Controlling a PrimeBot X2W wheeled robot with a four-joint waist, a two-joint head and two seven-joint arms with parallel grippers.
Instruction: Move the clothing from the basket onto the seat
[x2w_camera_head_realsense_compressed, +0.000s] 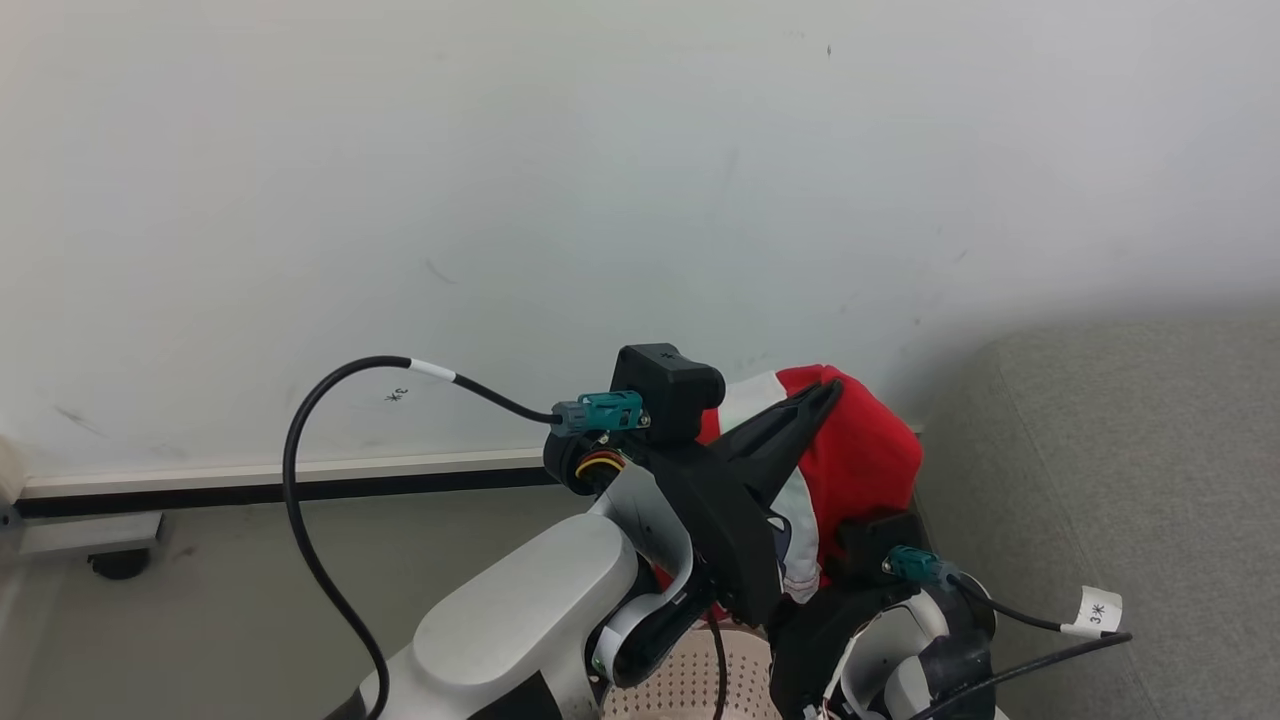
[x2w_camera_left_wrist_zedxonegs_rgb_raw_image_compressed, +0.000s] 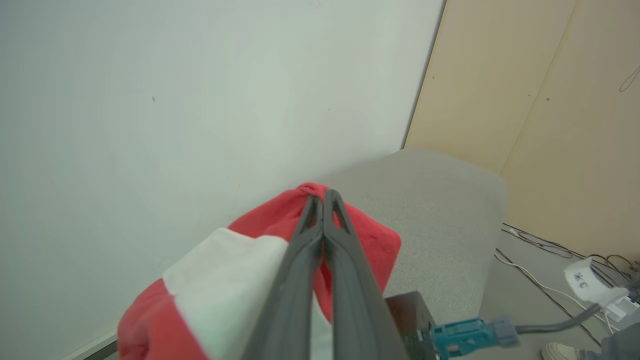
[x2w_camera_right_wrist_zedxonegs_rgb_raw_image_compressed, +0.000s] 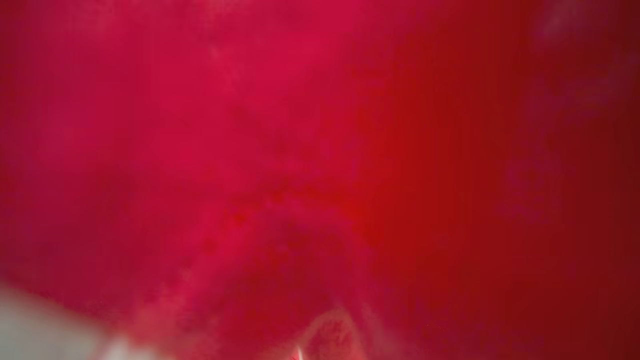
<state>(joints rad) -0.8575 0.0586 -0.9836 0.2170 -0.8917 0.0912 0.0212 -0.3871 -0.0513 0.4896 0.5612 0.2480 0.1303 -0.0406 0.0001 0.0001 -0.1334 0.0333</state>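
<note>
Left gripper (x2w_camera_head_realsense_compressed: 822, 398) clenched on red-and-white garment (x2w_camera_head_realsense_compressed: 870, 450), cloth bunched over my fingertips. Garment hangs above cream perforated basket (x2w_camera_head_realsense_compressed: 690, 685), which is at 6 o'clock of it. Grey seat (x2w_camera_head_realsense_compressed: 1130, 450) at 3 o'clock of garment, near. Right gripper (x2w_camera_head_realsense_compressed: 875, 545) at garment's 6 o'clock, fingers buried in cloth; cannot tell jaw state. Right wrist view: red fabric close against lens, blurred.

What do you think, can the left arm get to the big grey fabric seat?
Probably yes. The left gripper, shut on the soft red-and-white garment, is raised beside the grey fabric seat, and nothing visible stands between them.
</note>
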